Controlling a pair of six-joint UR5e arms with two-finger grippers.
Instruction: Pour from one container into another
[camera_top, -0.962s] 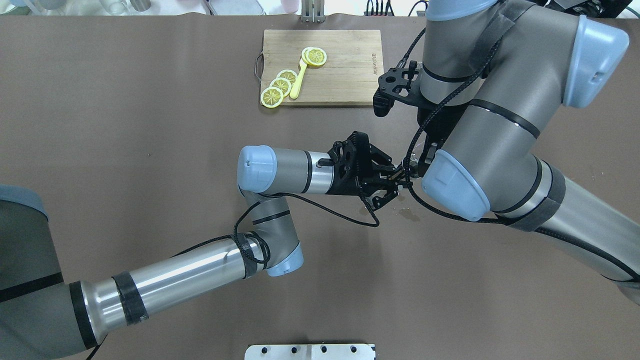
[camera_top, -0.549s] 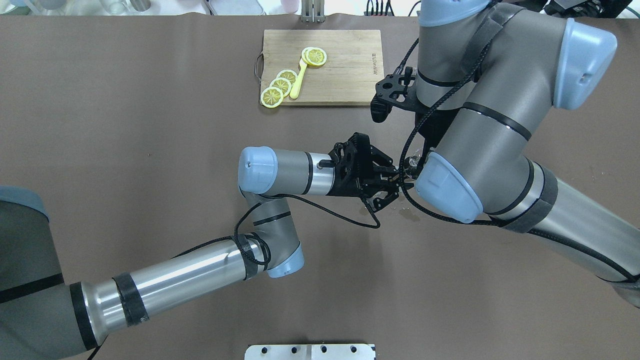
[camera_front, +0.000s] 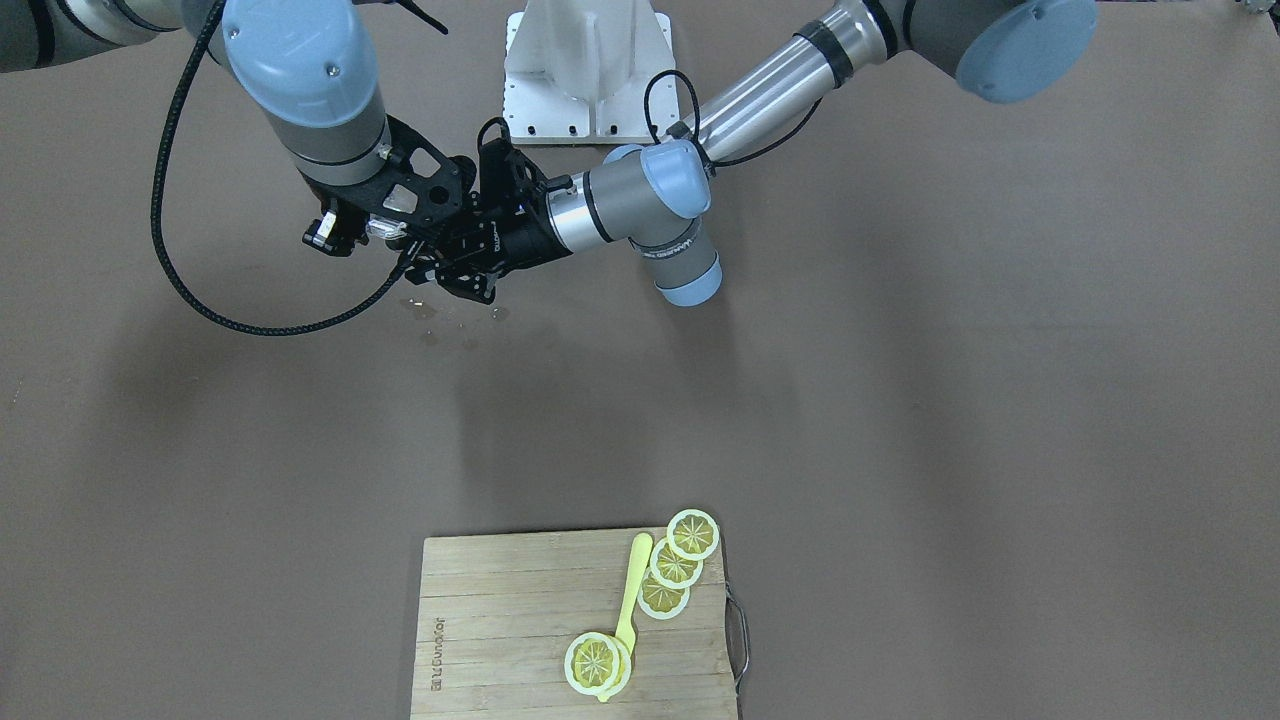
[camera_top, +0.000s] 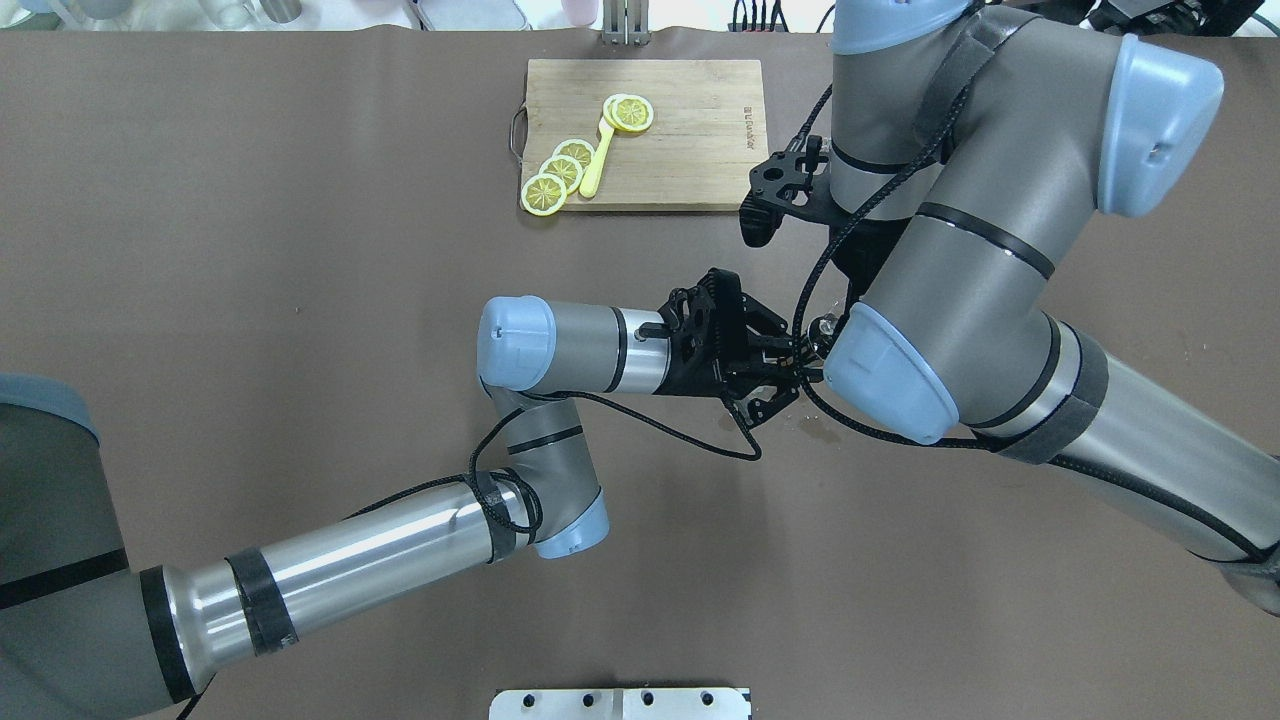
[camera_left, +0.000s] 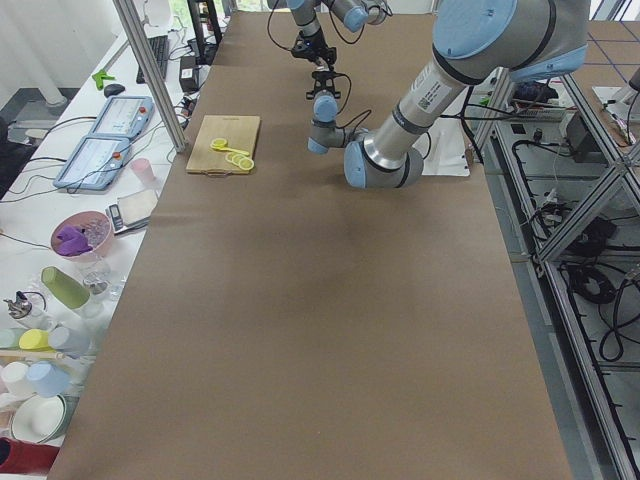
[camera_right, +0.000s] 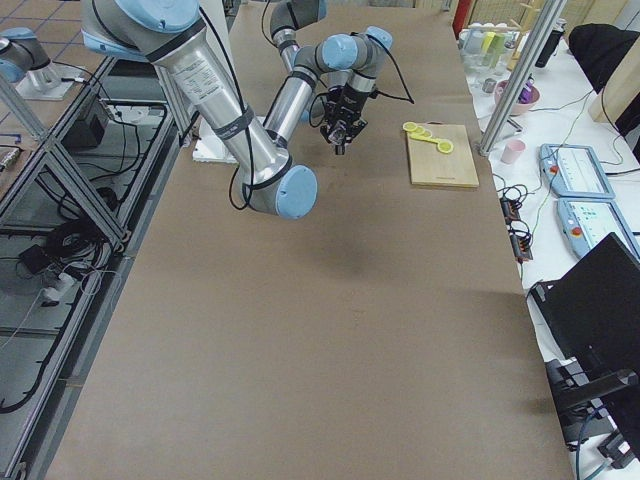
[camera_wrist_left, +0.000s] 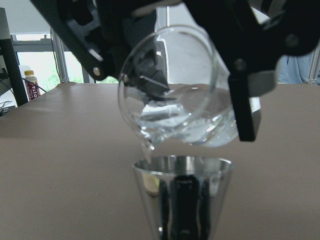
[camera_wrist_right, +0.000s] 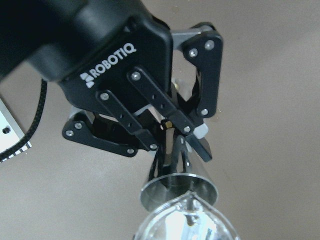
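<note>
Table: brown surface; in the overhead view both grippers meet a little toward 3 o'clock from its middle
Right arm: enters from 4 o'clock in the overhead view and folds over the meeting point; since half a second ago its blue elbow cap and wrist bracket have slid slightly toward 9 o'clock
Left arm: enters from 8 o'clock, with the wrist pointing to 3 o'clock; its pose is almost unchanged from the earlier frames
Cutting board: wooden, at the table's 12 o'clock edge, same place as before
Right gripper: fingers closed on the sides of the glass beaker, holding it tipped
Left gripper: fingers clamped on the lower body of the metal cup, holding it upright above the table
Glass beaker: at 12 o'clock of the cup in the left wrist view, apart from it, mouth turned toward the camera, clear liquid pooled at the low side, spout at 7 o'clock just over the cup's rim
Metal cup: shiny, conical, mouth up, directly under the spout
Yellow spoon: lying on the board among the slices
Lemon slices: three overlapping at the board's 8 o'clock corner, one more near the spoon's bowl
Wet spots: small drops on the table at 6 o'clock of the grippers in the front view
</note>
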